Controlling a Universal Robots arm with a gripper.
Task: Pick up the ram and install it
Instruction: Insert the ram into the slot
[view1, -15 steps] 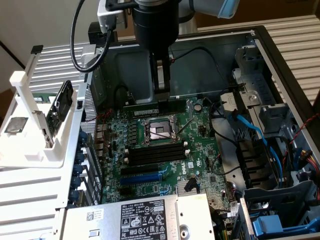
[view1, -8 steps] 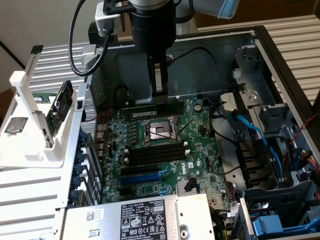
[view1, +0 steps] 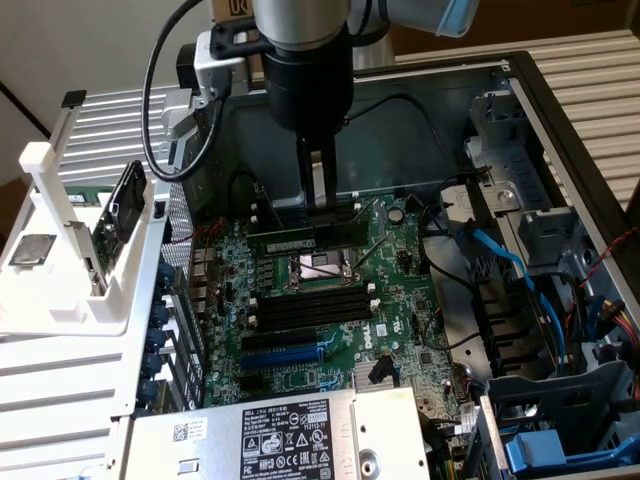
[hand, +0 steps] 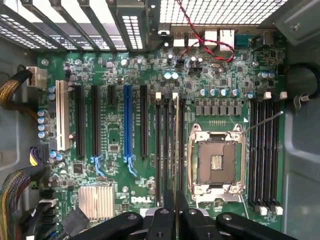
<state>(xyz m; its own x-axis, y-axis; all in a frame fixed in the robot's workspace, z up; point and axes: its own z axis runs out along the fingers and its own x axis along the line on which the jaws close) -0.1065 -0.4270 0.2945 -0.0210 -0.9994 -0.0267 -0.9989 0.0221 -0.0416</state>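
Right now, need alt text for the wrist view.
The gripper, shut on the ram, holds the thin stick edge-on over a bank of black memory slots beside the open, empty processor socket. Under it lies a green Dell motherboard inside a computer case.

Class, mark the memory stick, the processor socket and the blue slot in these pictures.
memory stick (hand: 176, 145): wrist view, thin edge facing the camera, mid-length.
processor socket (hand: 216, 162): wrist view, its open centre.
blue slot (hand: 127, 120): wrist view, middle of its length.
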